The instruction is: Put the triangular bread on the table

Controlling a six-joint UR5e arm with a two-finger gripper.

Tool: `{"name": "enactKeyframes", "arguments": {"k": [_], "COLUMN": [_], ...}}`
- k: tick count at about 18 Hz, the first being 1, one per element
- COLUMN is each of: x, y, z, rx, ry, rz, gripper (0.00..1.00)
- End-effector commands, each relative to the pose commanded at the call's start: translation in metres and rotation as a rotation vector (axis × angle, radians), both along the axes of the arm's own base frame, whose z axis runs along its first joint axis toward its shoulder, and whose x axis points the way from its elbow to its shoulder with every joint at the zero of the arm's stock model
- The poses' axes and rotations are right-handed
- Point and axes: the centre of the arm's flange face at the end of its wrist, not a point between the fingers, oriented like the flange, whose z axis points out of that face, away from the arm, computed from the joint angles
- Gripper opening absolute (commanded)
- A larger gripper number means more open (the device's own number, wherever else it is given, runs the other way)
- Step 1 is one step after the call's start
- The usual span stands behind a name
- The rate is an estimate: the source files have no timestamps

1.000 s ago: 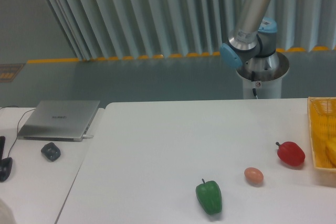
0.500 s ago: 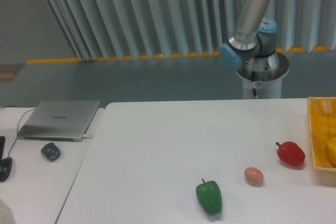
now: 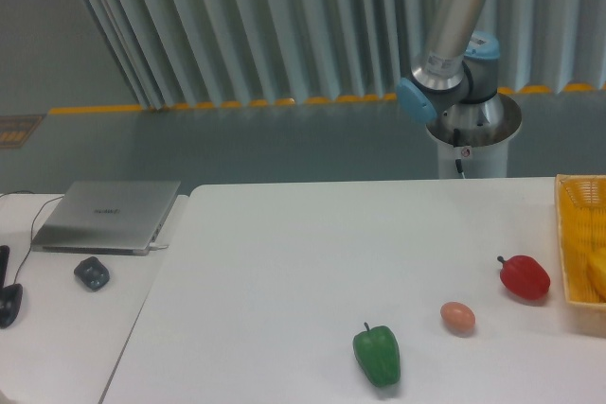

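Observation:
The large white table (image 3: 312, 253) fills the middle and right of the view. A yellow basket (image 3: 571, 234) stands at its right edge. A golden-yellow rounded thing (image 3: 597, 273) lies in the basket, mostly cut off by the frame; it looks like the triangular bread. Only the arm's base (image 3: 472, 130) and lower links (image 3: 453, 26) show, behind the table's far right. The gripper is out of view.
On the table's front right lie a red pepper (image 3: 524, 276), a small brown egg (image 3: 457, 317) and a green pepper (image 3: 377, 354). A smaller white desk (image 3: 57, 328) at the left holds a closed laptop (image 3: 108, 216) and a mouse (image 3: 92, 272).
The arm has moved slightly; the objects have not moved. A pale shape at the bottom left corner has slid almost out of the frame.

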Motion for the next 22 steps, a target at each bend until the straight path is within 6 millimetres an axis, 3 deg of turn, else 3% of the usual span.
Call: {"name": "enactKeyframes", "arguments": {"k": [6, 13, 19, 21, 22], "x": [-0.001, -0.007, -0.009, -0.010, -0.012], "y": [0.002, 0.000, 0.002, 0.002, 0.002], "z": [-0.008, -0.036, -0.035, -0.032, -0.029], "rx": [0.006, -0.001, -0.006, -0.010, -0.013], "ry": [0.000, -0.020, -0.015, -0.010, -0.008], "rz": [0.068, 0.072, 0.069, 0.084, 0.087], "gripper": [1.00, 1.00, 1.00, 0.69, 0.62]}}
